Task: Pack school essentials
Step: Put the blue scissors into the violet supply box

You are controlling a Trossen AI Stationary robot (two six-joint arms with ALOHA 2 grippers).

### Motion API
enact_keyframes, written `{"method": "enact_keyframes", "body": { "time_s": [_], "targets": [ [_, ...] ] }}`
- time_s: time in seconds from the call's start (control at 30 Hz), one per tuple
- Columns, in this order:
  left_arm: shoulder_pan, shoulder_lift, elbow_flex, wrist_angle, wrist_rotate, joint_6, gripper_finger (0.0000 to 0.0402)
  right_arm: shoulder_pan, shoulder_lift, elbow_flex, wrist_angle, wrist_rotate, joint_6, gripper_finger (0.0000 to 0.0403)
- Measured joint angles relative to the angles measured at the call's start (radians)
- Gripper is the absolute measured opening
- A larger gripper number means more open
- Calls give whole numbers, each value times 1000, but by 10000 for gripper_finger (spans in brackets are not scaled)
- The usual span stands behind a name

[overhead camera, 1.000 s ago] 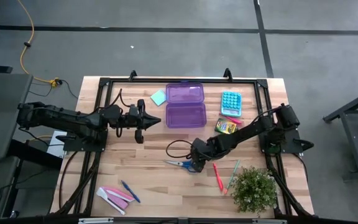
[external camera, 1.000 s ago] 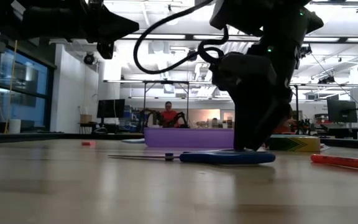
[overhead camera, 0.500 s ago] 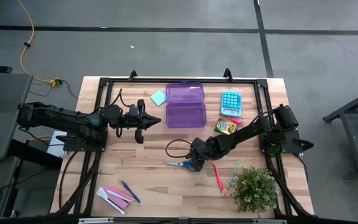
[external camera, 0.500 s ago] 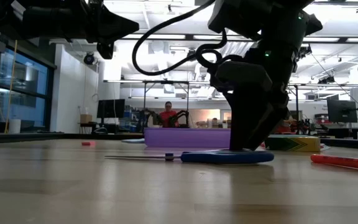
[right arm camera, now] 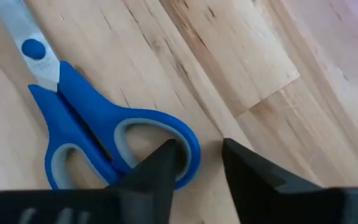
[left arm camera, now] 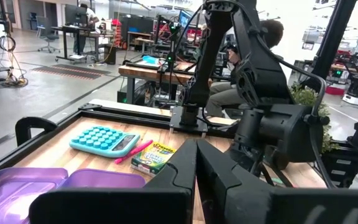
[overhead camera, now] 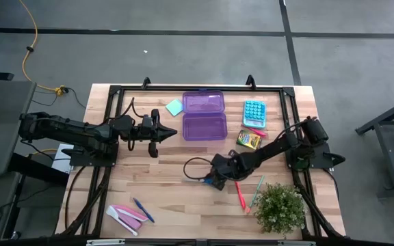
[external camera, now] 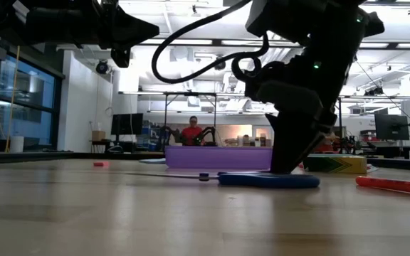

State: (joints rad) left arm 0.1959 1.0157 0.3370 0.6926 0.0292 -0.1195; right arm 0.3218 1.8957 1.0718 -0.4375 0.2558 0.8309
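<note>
The blue-handled scissors [overhead camera: 202,182] lie flat on the wooden table, blades toward the left; they also show in the low view [external camera: 267,180]. My right gripper [overhead camera: 215,180] stands over their handles, pointing down, open [right arm camera: 197,149]. My left gripper [overhead camera: 173,132] is shut and empty [left arm camera: 196,155], hovering left of the open purple case [overhead camera: 204,116]. The green sticky-note pad [overhead camera: 174,106], yellow crayon box [overhead camera: 248,139], orange-red pen [overhead camera: 239,193], green pen [overhead camera: 257,189] and blue pen [overhead camera: 142,209] lie on the table. My right gripper comes from above, pointing down, at the scissors' handle end. One finger [right arm camera: 163,163] stands inside the larger handle loop against its ring [right arm camera: 190,144]; the other finger [right arm camera: 244,168] stands outside the ring with bare wood between. The scissors lie flat on the table.
A light-blue calculator [overhead camera: 254,113] lies at the far right. A potted plant [overhead camera: 279,208] stands at the near right, beside the pens. Pink and white flat pieces [overhead camera: 125,214] lie at the near left. A black frame [overhead camera: 115,92] rims the table.
My right gripper has shifted a little toward the table's right edge, staying low over the handles. The scissors have slid flat along the table toward the right with it.
</note>
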Motion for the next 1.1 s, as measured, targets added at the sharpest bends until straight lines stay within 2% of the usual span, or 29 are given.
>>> {"method": "enact_keyframes", "body": {
  "time_s": [0.4, 0.67, 1.0, 1.1],
  "targets": [
    [0, 0, 0, 0, -2, 0, 1, 3, 6, -6, 8, 29, -90, 11],
    [0, 0, 0, 0, -18, 0, 1, 1, -34, -11, -8, 65, -172, 4],
    [0, 0, 0, 0, -17, 0, 1, 0, -238, -13, -164, 251, -214, 1],
    [0, 0, 0, 0, -16, 0, 1, 1, -316, -112, -70, 278, -220, 1]
  ]
}}
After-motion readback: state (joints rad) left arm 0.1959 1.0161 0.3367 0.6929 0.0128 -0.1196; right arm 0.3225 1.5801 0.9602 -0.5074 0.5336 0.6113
